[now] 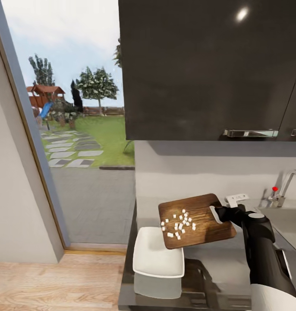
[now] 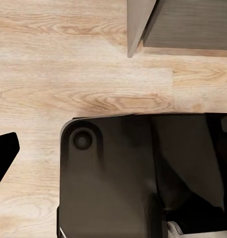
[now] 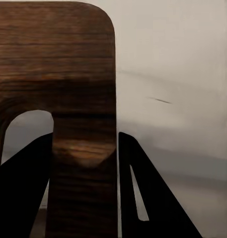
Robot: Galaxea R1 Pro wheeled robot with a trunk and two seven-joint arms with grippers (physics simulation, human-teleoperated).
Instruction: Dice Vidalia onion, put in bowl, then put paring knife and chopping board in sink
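Chopping board [image 1: 199, 219] in right fingers [image 1: 215, 214]

Wood, gloss and brushed metal

Dark-grained brown wood on the chopping board [image 1: 199, 220]; smooth white glaze-like sheen on the bowl [image 1: 159, 259]; glossy dark grey on the wall cabinet [image 1: 208, 65] with a shiny metal handle [image 1: 250, 133]; pale matt wood planks on the floor [image 2: 68, 74].

Far above us hangs a dark upper cabinet [image 1: 208, 65] with a chrome bar handle [image 1: 250, 133] along its lower edge. Below it we see a pale wall with a white socket [image 1: 237, 199]. To the left, a tall glass opening [image 1: 74, 129] looks onto a lawn, trees, stepping stones and a playhouse. Near us lies light wooden flooring [image 1: 57, 280].
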